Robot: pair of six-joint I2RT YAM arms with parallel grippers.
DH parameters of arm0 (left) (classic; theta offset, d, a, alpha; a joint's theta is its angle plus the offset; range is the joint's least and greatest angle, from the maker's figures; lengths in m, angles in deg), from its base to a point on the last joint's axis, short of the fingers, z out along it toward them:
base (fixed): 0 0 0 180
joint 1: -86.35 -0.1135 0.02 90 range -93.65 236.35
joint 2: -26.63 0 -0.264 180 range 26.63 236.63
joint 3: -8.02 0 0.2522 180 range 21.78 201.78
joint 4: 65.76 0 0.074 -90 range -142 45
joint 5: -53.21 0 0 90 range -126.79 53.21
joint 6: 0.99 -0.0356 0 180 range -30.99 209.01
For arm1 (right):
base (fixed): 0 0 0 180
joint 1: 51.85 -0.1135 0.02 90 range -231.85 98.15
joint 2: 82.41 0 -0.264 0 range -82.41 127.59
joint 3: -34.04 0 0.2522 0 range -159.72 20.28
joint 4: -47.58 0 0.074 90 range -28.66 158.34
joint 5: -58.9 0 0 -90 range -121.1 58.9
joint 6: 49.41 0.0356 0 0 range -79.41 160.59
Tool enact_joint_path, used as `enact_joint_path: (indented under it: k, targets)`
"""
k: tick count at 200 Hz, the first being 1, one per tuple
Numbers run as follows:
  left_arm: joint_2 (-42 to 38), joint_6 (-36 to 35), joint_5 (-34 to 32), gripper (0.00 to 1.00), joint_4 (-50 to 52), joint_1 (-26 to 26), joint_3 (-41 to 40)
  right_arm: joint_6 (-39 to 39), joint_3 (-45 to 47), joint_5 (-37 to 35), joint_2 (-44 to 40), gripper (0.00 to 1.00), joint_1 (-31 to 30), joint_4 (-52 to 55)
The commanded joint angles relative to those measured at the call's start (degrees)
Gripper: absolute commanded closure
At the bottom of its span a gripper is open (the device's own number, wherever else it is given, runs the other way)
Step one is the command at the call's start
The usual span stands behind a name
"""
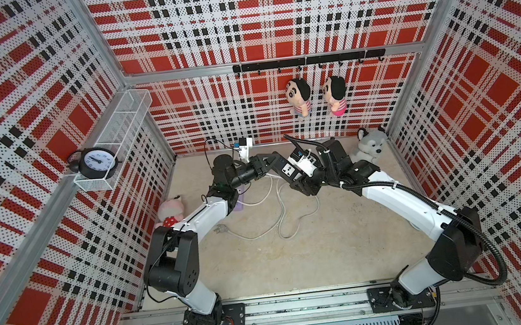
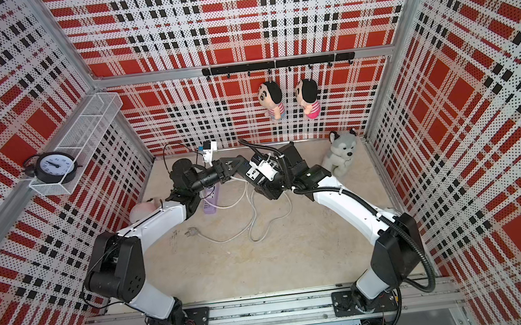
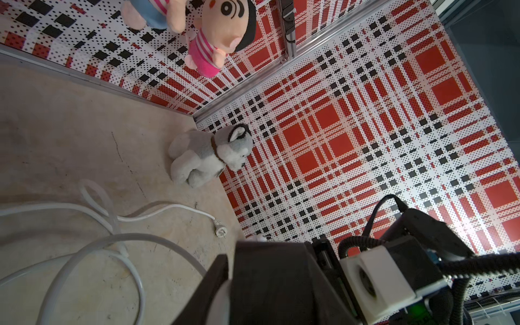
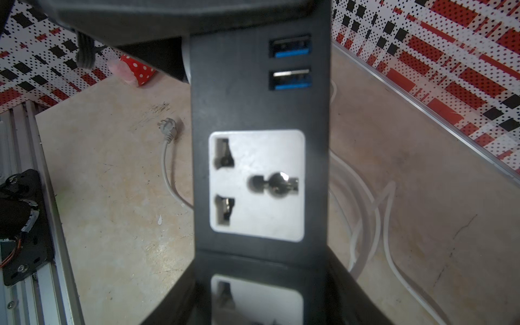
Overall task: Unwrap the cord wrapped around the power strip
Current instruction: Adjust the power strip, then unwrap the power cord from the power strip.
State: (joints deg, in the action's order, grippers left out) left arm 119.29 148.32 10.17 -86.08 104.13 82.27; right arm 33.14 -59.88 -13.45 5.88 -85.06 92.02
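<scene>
One black power strip [image 1: 283,170] juts from left gripper [image 1: 268,164].

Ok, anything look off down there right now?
Nothing spilled or broken. The white cords lie in loose, crossing loops on the table under the lifted black power strip, so they look tangled. A purple strip sits half hidden beneath the left arm.

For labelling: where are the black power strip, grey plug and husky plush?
black power strip [image 4: 230,107]: right wrist view, black face
grey plug [image 4: 168,128]: right wrist view, head
husky plush [image 3: 197,157]: left wrist view, body
</scene>
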Motion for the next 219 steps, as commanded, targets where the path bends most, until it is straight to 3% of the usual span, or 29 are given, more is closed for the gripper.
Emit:
enact_joint_path:
  k: [1, 10, 21, 37, 51, 62, 80, 94, 102, 126, 152, 169, 184, 203, 219]
  targets:
    - [-2.9, -8.8, 4.9, 0.92, 8.1, -0.1, 2.3, 0.2, -1.6, -0.3, -0.2, 0.73, 1.0, -0.8]
    - [-3.5, -15.7, 2.0, 0.64, 16.6, -0.4, 3.8, 0.4, -1.5, -0.8, -0.7, 0.75, 1.3, -1.2]
    - [-4.4, -25.3, -3.2, 0.42, 28.4, -0.5, 6.6, 0.6, -1.3, -1.3, -1.6, 0.77, 1.7, -1.9]
    - [-6.0, -35.7, -10.4, 0.19, 39.8, 0.1, 10.2, 0.9, -0.7, -1.6, -2.9, 0.77, 2.4, -3.0]
    - [-8.5, -37.9, -11.9, 0.06, 41.7, 0.5, 10.5, 1.2, 0.1, -1.2, -4.0, 0.77, 2.8, -3.7]
    - [-10.7, -37.9, -12.1, 0.05, 40.4, 0.5, 9.2, 1.8, 0.5, 0.3, -4.7, 0.77, 3.4, -4.2]
    - [-12.4, -36.6, -10.0, 0.14, 37.2, 0.4, 6.1, 3.0, 1.4, 2.7, -5.7, 0.77, 4.1, -5.6]
    - [-12.2, -37.0, -10.7, 0.38, 37.5, 0.5, 4.7, 3.3, 1.5, 3.8, -6.3, 0.78, 4.3, -5.9]
    - [-12.0, -37.2, -11.7, 0.46, 37.5, 0.7, 4.1, 3.3, 1.5, 4.4, -6.6, 0.77, 4.3, -5.9]
    - [-11.5, -37.9, -11.2, 0.52, 37.5, 1.9, 3.7, 3.7, 1.3, 5.6, -7.2, 0.78, 4.4, -5.6]
    - [-16.2, -45.5, -14.7, 0.43, 39.8, 2.7, 6.1, -0.3, 0.6, 7.3, -7.2, 0.77, 4.7, -2.5]
    - [-17.9, -57.7, -25.4, 0.33, 55.1, 3.0, 14.3, -3.7, -0.9, 7.9, -5.7, 0.77, 4.9, 1.0]
    - [-17.6, -63.8, -34.6, 0.2, 64.2, 3.1, 20.3, -5.7, -2.9, 9.1, -3.9, 0.77, 5.1, 3.5]
    - [-16.3, -65.4, -39.7, 0.14, 69.4, 3.1, 23.4, -6.5, -7.8, 7.4, -0.7, 0.77, 5.6, 8.8]
    - [-15.6, -62.6, -40.8, 0.1, 68.4, 3.0, 20.1, -4.4, -12.7, 0.5, 1.8, 0.76, 5.5, 16.0]
